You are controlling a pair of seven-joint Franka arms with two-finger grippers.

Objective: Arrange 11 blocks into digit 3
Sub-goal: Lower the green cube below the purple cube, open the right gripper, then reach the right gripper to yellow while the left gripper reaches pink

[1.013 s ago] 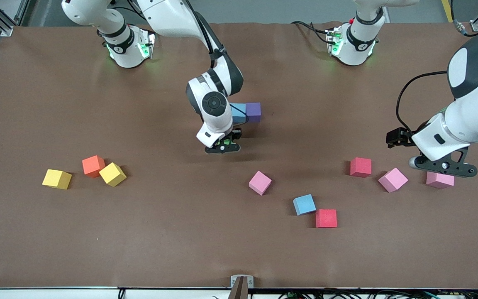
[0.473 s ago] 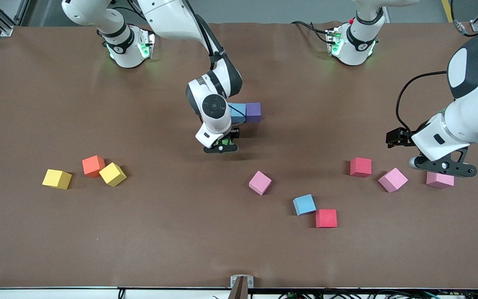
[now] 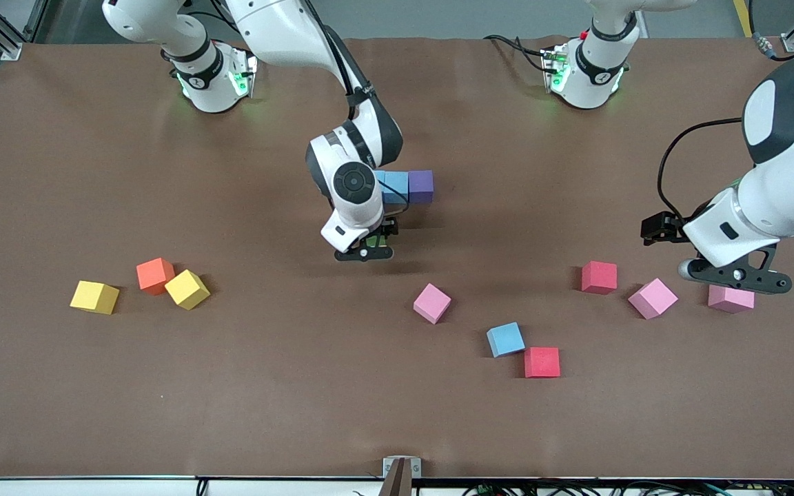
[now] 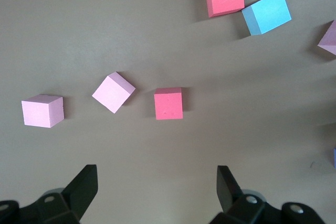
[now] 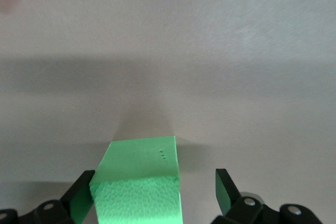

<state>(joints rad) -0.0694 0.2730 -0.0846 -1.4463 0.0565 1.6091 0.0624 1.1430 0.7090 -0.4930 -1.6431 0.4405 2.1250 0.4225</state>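
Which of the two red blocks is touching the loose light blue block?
The red block nearest the front camera: it meets the light blue block at a corner. The other red block stands alone, beside a pale pink cube.

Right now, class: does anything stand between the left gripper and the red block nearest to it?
Nothing visible does. The left gripper hangs open over bare table, and the red block lies in plain sight ahead; a pale pink cube sits beside it, apart.

Two cubes [image 3: 407, 187] touching, mid-table [image 3: 231, 379].

Bright, even overhead light; soft short shadows; front view sharp throughout.
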